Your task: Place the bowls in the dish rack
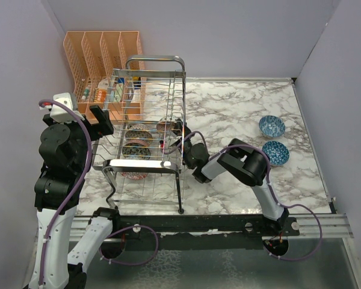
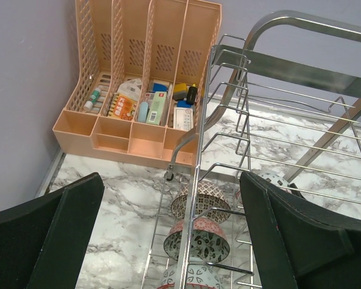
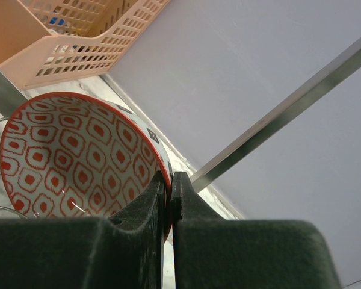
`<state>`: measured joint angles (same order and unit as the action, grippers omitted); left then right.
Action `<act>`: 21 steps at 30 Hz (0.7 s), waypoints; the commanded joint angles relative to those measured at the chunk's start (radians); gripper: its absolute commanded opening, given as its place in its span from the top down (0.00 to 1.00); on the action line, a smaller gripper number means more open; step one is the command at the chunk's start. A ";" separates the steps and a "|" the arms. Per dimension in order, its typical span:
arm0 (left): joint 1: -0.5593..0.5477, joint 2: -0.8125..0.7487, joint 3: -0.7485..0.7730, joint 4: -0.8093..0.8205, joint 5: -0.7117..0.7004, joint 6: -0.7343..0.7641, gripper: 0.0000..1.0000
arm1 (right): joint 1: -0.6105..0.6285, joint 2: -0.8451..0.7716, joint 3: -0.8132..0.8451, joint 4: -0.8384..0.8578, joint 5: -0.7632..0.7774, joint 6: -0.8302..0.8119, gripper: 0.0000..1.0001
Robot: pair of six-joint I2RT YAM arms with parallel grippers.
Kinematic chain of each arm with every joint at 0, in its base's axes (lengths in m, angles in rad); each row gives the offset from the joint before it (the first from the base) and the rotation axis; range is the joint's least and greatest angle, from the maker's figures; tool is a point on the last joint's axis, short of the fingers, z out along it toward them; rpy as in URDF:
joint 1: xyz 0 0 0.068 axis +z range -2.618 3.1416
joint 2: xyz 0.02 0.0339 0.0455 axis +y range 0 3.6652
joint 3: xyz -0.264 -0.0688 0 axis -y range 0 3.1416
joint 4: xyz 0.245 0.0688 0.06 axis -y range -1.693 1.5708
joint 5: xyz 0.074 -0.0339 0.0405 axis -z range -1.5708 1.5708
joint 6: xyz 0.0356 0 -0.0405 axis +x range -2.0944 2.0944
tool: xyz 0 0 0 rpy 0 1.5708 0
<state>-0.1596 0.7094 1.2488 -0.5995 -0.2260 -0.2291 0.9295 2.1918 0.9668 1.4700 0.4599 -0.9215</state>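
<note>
Three bowls sit in the rack. The right gripper clamps a red bowl there. The left gripper gapes. Two blue bowls wait at the frame's right.

You're working in a robot test cell, not a real kitchen. Plain lavender partition walls close in behind and on both sides of the dish rack, which stands on a marble-patterned tabletop. In front of the rack, a black rail carries both arm bases. Behind the rack, towards its left, an orange desk organizer holds small supplies.
</note>
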 commanded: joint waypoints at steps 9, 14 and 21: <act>-0.006 -0.005 -0.005 0.010 -0.023 0.010 0.01 | 0.003 -0.023 -0.088 0.238 0.004 0.045 0.78; -0.006 -0.006 -0.004 0.008 -0.024 0.010 0.01 | 0.004 -0.039 -0.105 0.267 0.027 0.060 0.64; -0.006 -0.007 -0.006 0.007 -0.024 0.010 0.01 | 0.005 -0.070 -0.109 0.298 0.095 0.062 0.42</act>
<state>-0.1596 0.7094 1.2488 -0.5995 -0.2291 -0.2295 0.9321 2.1738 0.8749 1.4708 0.4797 -0.8753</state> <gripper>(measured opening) 0.992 0.530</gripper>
